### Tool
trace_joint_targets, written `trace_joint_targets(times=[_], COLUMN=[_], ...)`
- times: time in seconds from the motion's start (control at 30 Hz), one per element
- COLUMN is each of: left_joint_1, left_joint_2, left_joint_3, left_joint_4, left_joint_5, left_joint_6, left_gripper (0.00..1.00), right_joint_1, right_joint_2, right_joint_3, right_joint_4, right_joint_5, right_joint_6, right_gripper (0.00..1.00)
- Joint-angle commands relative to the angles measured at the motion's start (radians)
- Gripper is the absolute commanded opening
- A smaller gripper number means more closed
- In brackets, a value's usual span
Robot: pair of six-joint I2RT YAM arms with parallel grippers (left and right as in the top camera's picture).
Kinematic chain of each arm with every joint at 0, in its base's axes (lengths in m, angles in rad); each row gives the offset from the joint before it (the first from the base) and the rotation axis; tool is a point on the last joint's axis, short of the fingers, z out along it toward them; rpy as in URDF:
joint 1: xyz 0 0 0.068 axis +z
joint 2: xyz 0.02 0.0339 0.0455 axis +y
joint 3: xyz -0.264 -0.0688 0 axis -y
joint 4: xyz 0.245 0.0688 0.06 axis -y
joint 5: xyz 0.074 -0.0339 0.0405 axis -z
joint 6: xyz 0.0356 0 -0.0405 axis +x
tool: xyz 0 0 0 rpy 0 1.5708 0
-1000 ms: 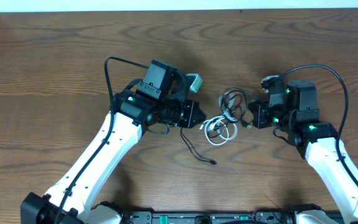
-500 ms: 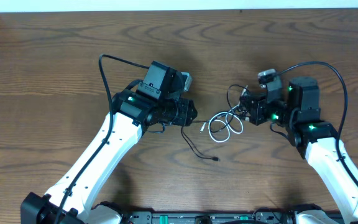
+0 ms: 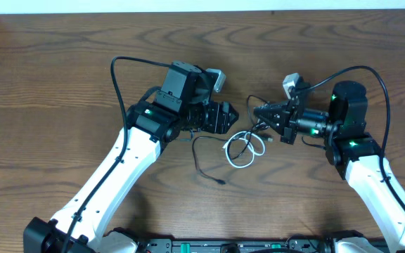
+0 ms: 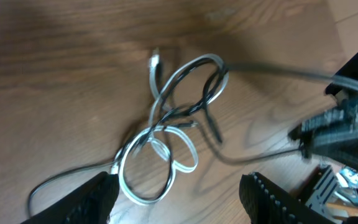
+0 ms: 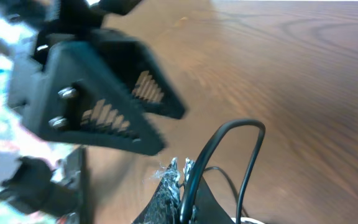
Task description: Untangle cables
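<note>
The right hand has its fingers pressed together on a strand of the black cable; in the right wrist view the cord rises in a narrow arch out of the closed fingertips. From there the hand points left across the counter, its wrist held roughly level, and the white forearm runs back and down toward the lower right edge of the overhead view.

Facing it, the left hand stands with its fingers spread and nothing between them. In the left wrist view the two dark fingertips frame the bottom of the picture, well apart from each other, hovering above the cords. The left arm reaches in from the lower left, elbow bent, with the hand aimed right so the two hands nearly meet tip to tip.

Between and just below the hands lies the white cable, coiled in small overlapping loops on the wood, its plug end lying bare beside the loops. The black cable threads through those loops, and a loose tail trails off to the lower left. Where exactly the two cords cross is hard to read, as that view is blurred.
</note>
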Motion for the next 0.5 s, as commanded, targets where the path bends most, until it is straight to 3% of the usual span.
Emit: trace_joint_targets(times=[0.0, 0.23, 0.47], left_joint_1=[0.0, 0.0, -0.001], left_joint_2=[-0.004, 0.019, 0.082], left_joint_3=[-0.002, -0.002, -0.002], left_joint_4=[0.017, 0.028, 0.11], left_joint_5=[0.034, 0.045, 0.21], left_joint_6=[0.002, 0.002, 0.001], left_gripper=[0.67, 0.67, 0.67], right_joint_1=[0.0, 0.0, 0.0], right_joint_2=[-0.008, -0.008, -0.008], right_joint_3=[0.0, 0.0, 0.0], right_joint_4=[0.006, 0.016, 0.037], right_joint_5=[-0.111, -0.159, -0.206], right_joint_6=[-0.006, -0.006, -0.006], right_gripper=[0.01, 0.01, 0.01])
